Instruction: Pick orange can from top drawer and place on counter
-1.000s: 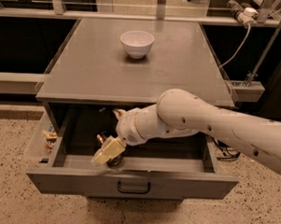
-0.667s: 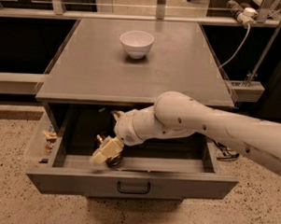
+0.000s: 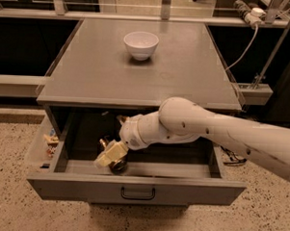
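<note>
Metallic orange can (image 3: 119, 164) in top drawer (image 3: 190, 190) below surface (image 3: 103, 72) front edge, gripper (image 3: 107, 156) against it, not grasping it.

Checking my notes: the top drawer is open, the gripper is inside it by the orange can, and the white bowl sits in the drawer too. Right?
No: the camera view shows the white bowl on the counter, not in the top drawer. That drawer is open, with the gripper inside it by the orange can.

White arm (image 3: 221, 133); pincer (image 3: 109, 157) (in drawer (image 3: 137, 187)) perhaps cream.
</note>
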### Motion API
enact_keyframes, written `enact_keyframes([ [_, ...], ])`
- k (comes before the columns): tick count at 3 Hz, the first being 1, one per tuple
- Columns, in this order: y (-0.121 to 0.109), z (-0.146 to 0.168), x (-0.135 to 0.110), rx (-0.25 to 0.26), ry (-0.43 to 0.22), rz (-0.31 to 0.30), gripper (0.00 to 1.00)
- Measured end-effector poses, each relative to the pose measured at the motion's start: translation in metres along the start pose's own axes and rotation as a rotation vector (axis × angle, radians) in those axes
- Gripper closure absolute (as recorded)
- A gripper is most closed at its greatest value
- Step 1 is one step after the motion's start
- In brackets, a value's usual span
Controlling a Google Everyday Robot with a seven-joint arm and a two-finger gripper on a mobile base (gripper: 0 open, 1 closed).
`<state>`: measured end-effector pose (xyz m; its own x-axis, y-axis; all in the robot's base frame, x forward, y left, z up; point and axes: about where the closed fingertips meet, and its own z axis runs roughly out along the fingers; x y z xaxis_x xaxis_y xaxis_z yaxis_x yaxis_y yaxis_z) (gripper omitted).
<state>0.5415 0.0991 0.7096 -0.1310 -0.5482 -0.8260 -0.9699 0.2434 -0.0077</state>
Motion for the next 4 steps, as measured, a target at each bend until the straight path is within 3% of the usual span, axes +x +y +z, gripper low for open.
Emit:
enact_keyframes([
  [2,-0.017,0.01,0.024,0.034,0.038,0.063,0.0],
  [4,-0.029,0.029,0.01,0.054,0.022,0.027,0.0],
])
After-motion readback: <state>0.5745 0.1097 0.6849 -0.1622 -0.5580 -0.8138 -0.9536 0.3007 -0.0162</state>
